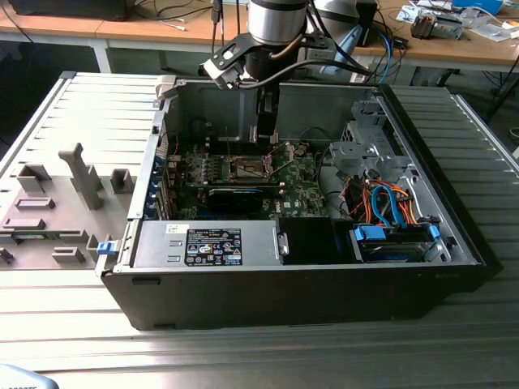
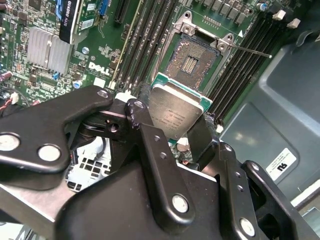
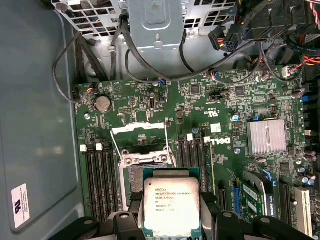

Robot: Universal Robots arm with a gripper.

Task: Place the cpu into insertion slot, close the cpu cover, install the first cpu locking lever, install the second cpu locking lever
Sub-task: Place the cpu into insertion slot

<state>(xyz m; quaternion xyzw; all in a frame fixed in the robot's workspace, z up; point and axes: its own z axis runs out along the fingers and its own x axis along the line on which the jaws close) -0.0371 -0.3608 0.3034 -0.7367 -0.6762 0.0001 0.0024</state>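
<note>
Since probably light, stiff and delicate underneath, grips the cpu (image 3: pixel 171 206) by opposite edges, clamped between jaws of the gripper (image 3: pixel 171 214), near the insertion slot (image 3: pixel 143 169).

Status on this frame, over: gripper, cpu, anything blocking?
Gripper shut on cpu, held off the insertion slot. Slot bare, cpu cover raised open. Nothing seen in the way.

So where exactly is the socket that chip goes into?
Inside the open computer case, find the green circuit board. The insertion slot sits between rows of long narrow black slots; it alone is square, with a dark centre and silvery rim.
</note>
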